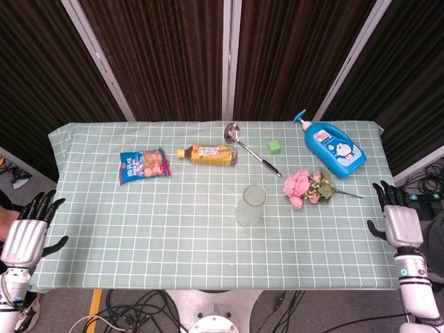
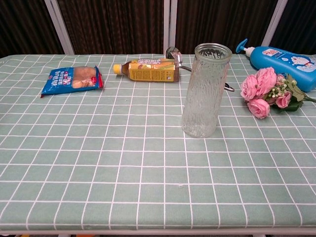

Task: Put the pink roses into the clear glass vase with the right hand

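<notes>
Head view: dark pleated curtains with pale vertical posts back a table covered in a green checked cloth. The pink roses lie flat toward the right edge, about midway between the far and near edges: a small bunch of pink blooms with small white buds and green leaves, blooms pointing left, thin stem pointing right. The clear glass vase stands just left of the bunch, near the table's centre, apart from it. Along the far edge, left to right, lie a blue snack packet, a yellow-labelled drink bottle on its side, a metal ladle, a small green cube and a blue pump bottle near the far right corner. The right hand hovers just off the right edge near the near right corner, fingers extended and spread, grasping nothing; the roses lie well apart from its fingertips, further in on the table. The left hand hangs off the left edge near the near left corner, fingers likewise spread and empty.

Chest view: the same curtains stand behind the table. The vase is ribbed, upright and empty. The roses lie to its right, close to the right edge, not touching it, just in front of the pump bottle. Neither hand appears here.
</notes>
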`<state>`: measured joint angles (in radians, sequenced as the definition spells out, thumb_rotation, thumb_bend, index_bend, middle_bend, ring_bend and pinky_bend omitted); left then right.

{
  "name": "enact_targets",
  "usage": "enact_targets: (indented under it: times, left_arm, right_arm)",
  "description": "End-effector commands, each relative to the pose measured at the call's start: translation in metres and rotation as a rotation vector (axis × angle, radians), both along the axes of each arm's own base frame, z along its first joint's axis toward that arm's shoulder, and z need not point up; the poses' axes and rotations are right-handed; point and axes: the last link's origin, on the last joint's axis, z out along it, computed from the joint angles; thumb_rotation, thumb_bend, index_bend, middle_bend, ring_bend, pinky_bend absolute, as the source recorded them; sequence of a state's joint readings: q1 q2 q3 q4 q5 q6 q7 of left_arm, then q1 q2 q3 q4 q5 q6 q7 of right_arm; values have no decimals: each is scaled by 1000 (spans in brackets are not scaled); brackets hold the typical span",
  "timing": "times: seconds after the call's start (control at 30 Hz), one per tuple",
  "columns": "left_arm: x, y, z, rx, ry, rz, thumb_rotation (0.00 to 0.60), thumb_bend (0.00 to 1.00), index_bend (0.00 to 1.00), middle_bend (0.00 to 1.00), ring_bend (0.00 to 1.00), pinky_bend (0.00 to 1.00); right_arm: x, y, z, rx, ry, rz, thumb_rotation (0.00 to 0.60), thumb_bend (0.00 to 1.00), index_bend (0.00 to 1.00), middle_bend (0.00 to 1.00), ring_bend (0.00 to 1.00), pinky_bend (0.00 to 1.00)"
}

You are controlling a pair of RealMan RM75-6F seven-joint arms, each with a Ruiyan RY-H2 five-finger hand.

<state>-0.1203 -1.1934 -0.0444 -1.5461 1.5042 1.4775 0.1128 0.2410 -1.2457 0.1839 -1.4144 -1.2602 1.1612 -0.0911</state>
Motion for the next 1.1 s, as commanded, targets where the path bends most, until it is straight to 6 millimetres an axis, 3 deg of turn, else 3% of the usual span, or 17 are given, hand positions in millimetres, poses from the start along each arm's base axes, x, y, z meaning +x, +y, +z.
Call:
enact_targets:
  times: [0.03, 0.27, 0.4, 0.5, 1.1]
  left_arm:
    - [-3, -1, 1, 0, 0, 13, 600, 176, 155, 37, 14, 195]
    - [-1, -1, 4, -2, -4, 16, 600, 175, 155, 37, 14, 194]
    - [-1, -1, 8, 2, -6, 20, 600, 176, 155, 37, 14, 195]
    - [-2, -2, 9, -2, -7, 24, 600, 176, 155, 37, 14, 194]
    - [-9, -2, 9, -15, -1, 47, 600, 176, 155, 37, 14, 195]
  right_arm:
    - [1, -40, -2, 27, 28, -21, 600, 211, 0, 0, 0, 0]
    - [4, -84, -23, 112, 61, -25, 600, 160, 0, 0, 0, 0]
    - [9, -100, -42, 169, 26, -42, 600, 51, 0, 0, 0, 0]
    - [17, -108, -54, 190, 4, -34, 600, 1, 0, 0, 0, 0]
    - [48, -140, -100, 284, -75, -14, 600, 9, 0, 0, 0, 0]
